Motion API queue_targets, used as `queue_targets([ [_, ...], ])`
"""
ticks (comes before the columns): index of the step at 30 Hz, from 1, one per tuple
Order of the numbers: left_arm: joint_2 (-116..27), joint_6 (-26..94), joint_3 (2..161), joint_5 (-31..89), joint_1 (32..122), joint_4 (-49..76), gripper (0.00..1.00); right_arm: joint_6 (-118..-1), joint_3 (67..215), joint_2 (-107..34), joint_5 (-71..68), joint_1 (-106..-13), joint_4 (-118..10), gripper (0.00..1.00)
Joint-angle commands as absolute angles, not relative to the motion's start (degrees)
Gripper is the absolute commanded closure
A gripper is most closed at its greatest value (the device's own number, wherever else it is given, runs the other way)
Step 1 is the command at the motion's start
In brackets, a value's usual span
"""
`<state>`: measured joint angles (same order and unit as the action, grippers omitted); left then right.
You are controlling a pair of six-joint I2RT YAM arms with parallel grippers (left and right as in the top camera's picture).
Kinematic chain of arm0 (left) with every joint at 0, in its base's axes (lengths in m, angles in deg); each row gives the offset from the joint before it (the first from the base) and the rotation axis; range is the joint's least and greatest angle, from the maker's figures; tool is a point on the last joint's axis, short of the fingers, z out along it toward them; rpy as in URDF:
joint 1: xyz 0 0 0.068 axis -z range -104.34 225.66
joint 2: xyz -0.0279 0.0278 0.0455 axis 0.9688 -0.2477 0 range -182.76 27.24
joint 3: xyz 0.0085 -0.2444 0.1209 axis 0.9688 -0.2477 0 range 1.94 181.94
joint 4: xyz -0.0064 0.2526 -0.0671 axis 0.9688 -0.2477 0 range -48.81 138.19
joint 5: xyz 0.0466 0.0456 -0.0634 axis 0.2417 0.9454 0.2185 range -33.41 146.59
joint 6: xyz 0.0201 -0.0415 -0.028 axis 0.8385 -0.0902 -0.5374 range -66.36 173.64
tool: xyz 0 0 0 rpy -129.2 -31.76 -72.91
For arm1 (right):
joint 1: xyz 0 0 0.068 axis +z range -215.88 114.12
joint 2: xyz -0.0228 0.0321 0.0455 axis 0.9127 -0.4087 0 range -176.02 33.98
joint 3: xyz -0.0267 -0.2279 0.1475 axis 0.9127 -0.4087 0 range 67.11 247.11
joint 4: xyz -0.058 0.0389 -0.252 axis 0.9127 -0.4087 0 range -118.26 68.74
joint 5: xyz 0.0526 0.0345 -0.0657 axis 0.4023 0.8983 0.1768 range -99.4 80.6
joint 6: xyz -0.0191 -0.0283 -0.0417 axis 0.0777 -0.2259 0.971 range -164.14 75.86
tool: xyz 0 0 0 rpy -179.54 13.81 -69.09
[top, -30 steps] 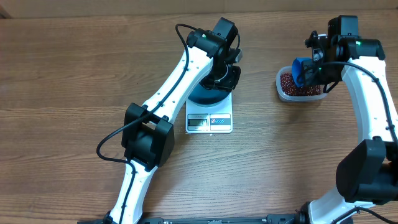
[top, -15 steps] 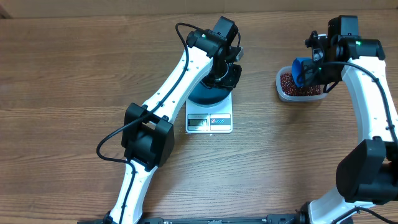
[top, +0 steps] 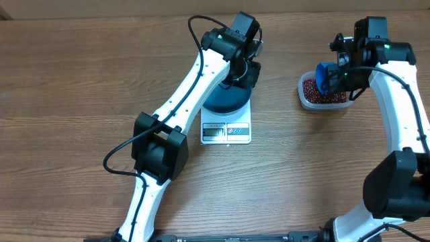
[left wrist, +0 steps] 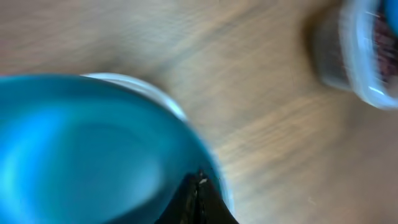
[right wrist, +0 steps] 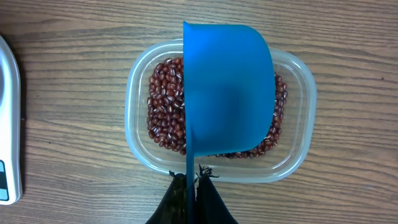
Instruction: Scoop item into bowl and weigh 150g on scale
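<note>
The blue bowl (top: pixel 225 102) stands on the white scale (top: pixel 226 132), and the left wrist view, blurred, shows the bowl (left wrist: pixel 93 149) looking empty. My left gripper (top: pixel 243 74) hovers over the bowl's far right rim. Its jaws (left wrist: pixel 199 183) are shut with nothing between them. My right gripper (right wrist: pixel 198 174) is shut on the thin handle of a blue scoop (right wrist: pixel 227 87). The scoop hangs over the item, red-brown beans (right wrist: pixel 165 112), in a clear tub (right wrist: pixel 298 155). What the scoop holds is hidden.
The tub (top: pixel 322 102) sits at the right rear of the wooden table, about a hand's width right of the scale. The scale's edge (right wrist: pixel 7 124) shows at the left of the right wrist view. Both arms reach in from the front edge.
My left gripper has moved back from over the bowl toward its far rim, so more of the bowl shows. The right arm and scoop have not moved.
</note>
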<state>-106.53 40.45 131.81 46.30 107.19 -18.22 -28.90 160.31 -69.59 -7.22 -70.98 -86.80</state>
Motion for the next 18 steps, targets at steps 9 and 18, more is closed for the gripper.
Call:
queue_targets([
  [9, -107.1, 37.8, 128.7, 48.5, 108.0, -17.9, 0.96, -29.2, 160.4, -69.1, -6.7, -70.9, -86.1, 0.96],
  [18, -107.1, 37.8, 128.7, 44.0, 109.3, -17.8, 0.96, -29.2, 160.4, -69.1, -6.7, -70.9, -86.1, 0.96],
])
